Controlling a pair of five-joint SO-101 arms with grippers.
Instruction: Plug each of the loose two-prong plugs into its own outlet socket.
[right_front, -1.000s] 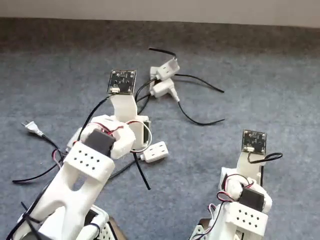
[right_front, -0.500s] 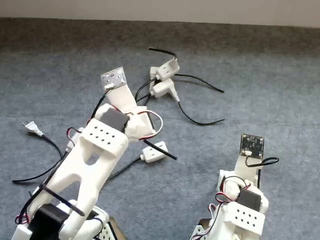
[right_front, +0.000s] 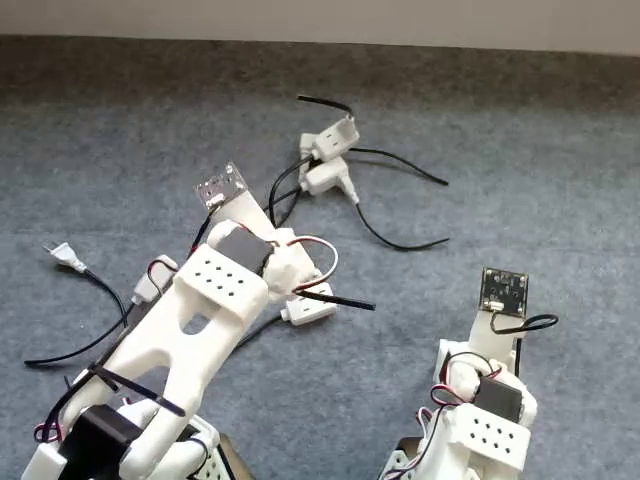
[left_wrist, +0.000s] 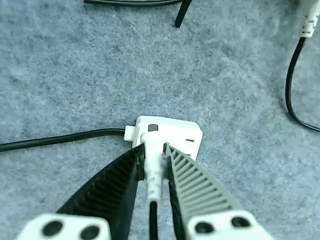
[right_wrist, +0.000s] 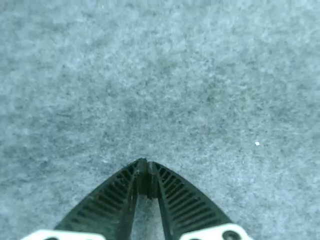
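A: Checking progress. Where is the left gripper (left_wrist: 154, 149)?
B: Clamped on a white plug (left_wrist: 154, 176), lower middle of the left wrist frame. The plug's nose is still above the outlet socket (left_wrist: 172, 132). The prongs aren't seated yet, so I'd call this one pre-insertion.
A: Where is that in the high frame?
B: Centre, just under the left arm.
A: Right gripper (right_wrist: 146, 167)?
B: Fingers pressed together, nothing between them, over bare grey carpet (right_wrist: 210, 75). Its arm sits lower right in the high frame.
A: What's left?
B: A loose two-prong plug (right_front: 66, 256) lies at the left edge of the high frame, well apart from any socket, so not plugged. In the upper centre, a second socket (right_front: 337, 137) and another plug (right_front: 325, 179) lie just beside each other; can't tell if they're joined. My guess is one pair maybe done, one in hand, one untouched.
A: Any writing?
B: One small dark mark on the outlet socket's top, unreadable. No other labels legible.
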